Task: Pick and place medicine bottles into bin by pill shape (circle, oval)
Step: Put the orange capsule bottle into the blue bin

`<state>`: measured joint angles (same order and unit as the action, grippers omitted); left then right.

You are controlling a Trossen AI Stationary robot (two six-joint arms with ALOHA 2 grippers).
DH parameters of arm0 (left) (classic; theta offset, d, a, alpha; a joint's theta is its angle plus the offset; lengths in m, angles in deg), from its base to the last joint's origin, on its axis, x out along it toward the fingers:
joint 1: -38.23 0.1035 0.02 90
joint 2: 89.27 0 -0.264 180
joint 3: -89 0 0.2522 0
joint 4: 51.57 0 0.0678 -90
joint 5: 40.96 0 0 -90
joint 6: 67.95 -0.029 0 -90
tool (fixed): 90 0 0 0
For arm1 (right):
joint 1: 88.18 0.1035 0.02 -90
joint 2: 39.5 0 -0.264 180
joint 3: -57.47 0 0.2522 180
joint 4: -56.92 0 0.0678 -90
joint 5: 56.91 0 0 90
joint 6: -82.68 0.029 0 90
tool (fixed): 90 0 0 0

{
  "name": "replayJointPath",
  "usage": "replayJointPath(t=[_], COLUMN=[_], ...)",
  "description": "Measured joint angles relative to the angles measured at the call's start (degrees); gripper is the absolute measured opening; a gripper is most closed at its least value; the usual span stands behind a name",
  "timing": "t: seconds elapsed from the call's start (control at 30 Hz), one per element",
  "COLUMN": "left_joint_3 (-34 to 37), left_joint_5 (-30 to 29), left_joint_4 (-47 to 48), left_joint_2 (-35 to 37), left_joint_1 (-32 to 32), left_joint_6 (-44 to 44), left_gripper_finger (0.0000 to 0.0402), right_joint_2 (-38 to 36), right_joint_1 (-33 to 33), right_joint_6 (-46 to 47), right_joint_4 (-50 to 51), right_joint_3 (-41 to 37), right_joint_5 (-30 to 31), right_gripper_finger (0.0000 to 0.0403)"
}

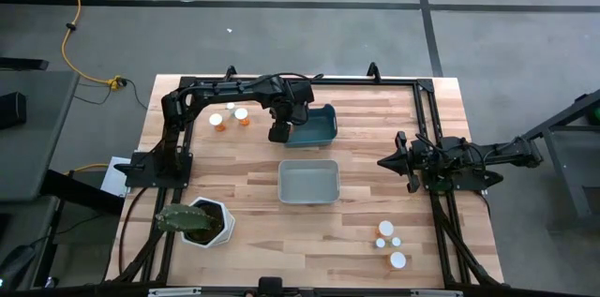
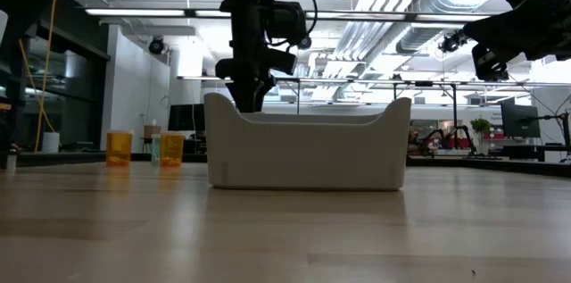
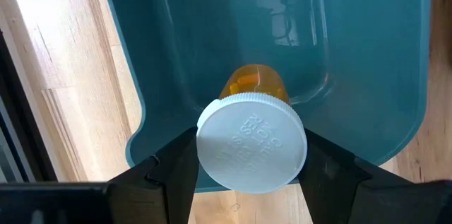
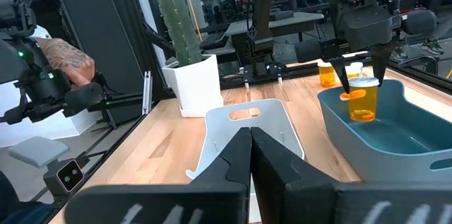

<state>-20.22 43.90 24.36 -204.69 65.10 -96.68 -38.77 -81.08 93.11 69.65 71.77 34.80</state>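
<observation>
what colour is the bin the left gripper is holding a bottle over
Teal blue bin; clearest in the left wrist view.

The wooden table (image 1: 375,231) carries two bins (image 1: 308,183), bottles (image 1: 230,116), a pot (image 1: 211,222).

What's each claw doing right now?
Left claw: closed on an orange pill bottle, held over the blue bin.
Right claw: shut, empty, at the table's right side.

One orange medicine bottle (image 3: 253,133) with a round white cap is held upright over the blue bin (image 1: 319,126), clear of its floor. Three more bottles (image 1: 230,116) are stood together on the counter beside that bin. A grey bin (image 1: 308,183) is set nearer the counter's middle. Four white-capped bottles (image 1: 390,242) are grouped near the counter's right front corner.
</observation>
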Motion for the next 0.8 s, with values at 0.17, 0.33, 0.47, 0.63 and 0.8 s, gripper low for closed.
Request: replayJointPath(t=[0.17,0.33,0.47,0.63,0.8], left_joint_3=[0.0,0.0,0.0,0.1,0.1], left_joint_5=[0.1,0.1,0.1,-0.2,-1.3], left_joint_4=[0.0,0.0,0.0,-0.2,-0.6], left_joint_2=[0.0,-1.4,-2.6,-3.3,-3.3], left_joint_1=[0.0,0.0,0.0,-0.3,-0.3], left_joint_6=[0.0,0.0,0.0,-0.9,0.3], left_gripper_finger=[0.0189,0.0189,0.0189,0.0189,0.0189], right_joint_2=[0.0,0.0,0.0,0.0,0.0], right_joint_1=[0.0,0.0,0.0,0.0,0.0], right_joint_6=[0.0,0.0,0.0,0.0,0.0], right_joint_4=[0.0,0.0,0.0,0.0,0.0], right_joint_3=[0.0,0.0,0.0,0.0,0.0], right_joint_5=[0.0,0.0,0.0,0.0,0.0], right_gripper_finger=[0.0,0.0,0.0,0.0,0.0])
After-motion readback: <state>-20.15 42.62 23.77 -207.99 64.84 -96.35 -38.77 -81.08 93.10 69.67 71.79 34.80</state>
